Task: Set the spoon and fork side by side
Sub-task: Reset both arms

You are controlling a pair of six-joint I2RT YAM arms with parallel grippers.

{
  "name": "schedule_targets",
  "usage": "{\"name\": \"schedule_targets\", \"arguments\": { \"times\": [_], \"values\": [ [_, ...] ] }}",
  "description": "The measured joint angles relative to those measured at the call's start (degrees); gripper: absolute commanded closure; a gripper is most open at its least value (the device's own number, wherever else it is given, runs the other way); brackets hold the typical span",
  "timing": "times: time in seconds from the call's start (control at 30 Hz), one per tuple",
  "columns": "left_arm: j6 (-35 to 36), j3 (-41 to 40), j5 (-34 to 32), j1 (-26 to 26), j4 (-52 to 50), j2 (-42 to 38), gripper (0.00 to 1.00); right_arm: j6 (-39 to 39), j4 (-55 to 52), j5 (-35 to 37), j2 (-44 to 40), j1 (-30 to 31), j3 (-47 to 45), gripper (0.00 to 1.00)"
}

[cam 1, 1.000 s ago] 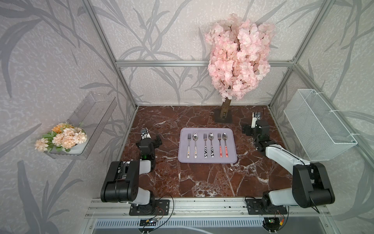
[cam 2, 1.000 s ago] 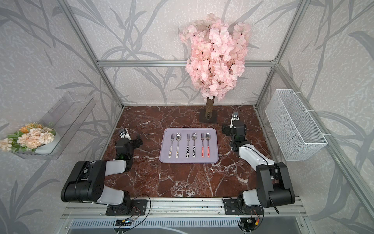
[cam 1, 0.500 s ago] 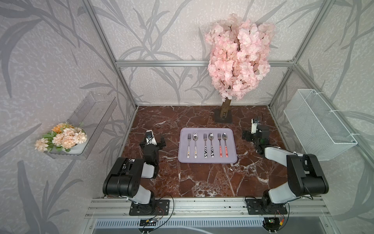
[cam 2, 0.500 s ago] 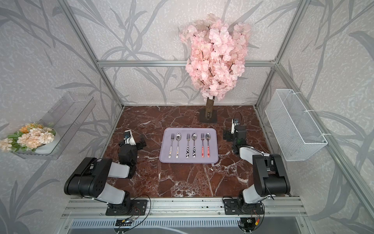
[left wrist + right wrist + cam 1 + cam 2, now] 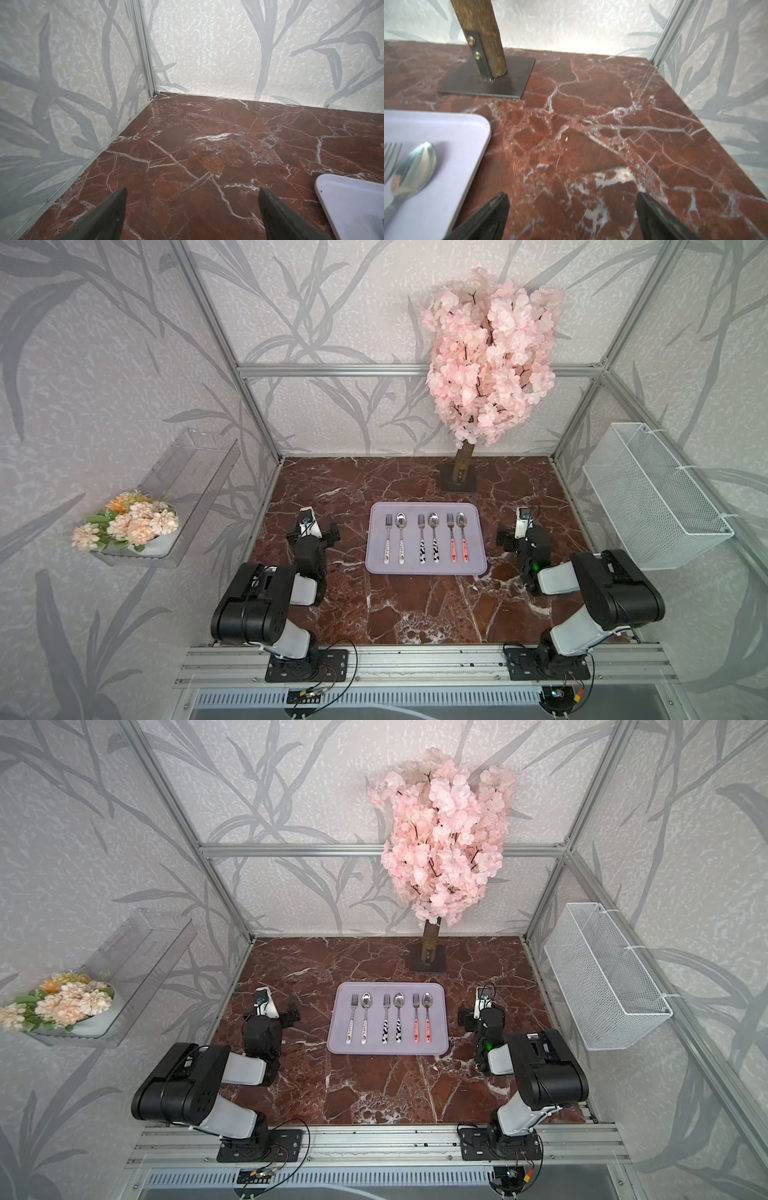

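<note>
A lavender tray (image 5: 426, 568) lies mid-table, also seen in the other top view (image 5: 386, 1050). On it three pairs lie parallel, handles toward the front: a white-handled fork (image 5: 387, 537) and spoon (image 5: 401, 537), a cow-patterned fork (image 5: 422, 537) and spoon (image 5: 434, 537), a pink-handled fork (image 5: 451, 537) and spoon (image 5: 464, 537). My left gripper (image 5: 311, 534) (image 5: 192, 190) hangs open over bare marble left of the tray. Right of the tray, my right gripper (image 5: 521, 537) (image 5: 571, 194) is open and empty, with the nearest spoon (image 5: 415, 166) beside it.
A pink blossom tree stands on a dark plate (image 5: 459, 483) (image 5: 508, 83) behind the tray. A white wire basket (image 5: 652, 497) hangs on the right wall, and a clear shelf with flowers (image 5: 129, 522) on the left wall. Frame posts line the table edges.
The right arm has folded back toward the front rail. The right gripper has come forward to beside the tray; the left shifted slightly. The cutlery has not moved.
</note>
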Motion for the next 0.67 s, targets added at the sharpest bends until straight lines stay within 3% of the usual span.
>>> {"name": "schedule_targets", "arguments": {
  "times": [0.67],
  "values": [
    [0.0,0.0,0.0,0.0,0.0,0.0,0.00,0.0,0.8,-0.2,-0.2,-0.1,0.3,0.01]
  ]
}}
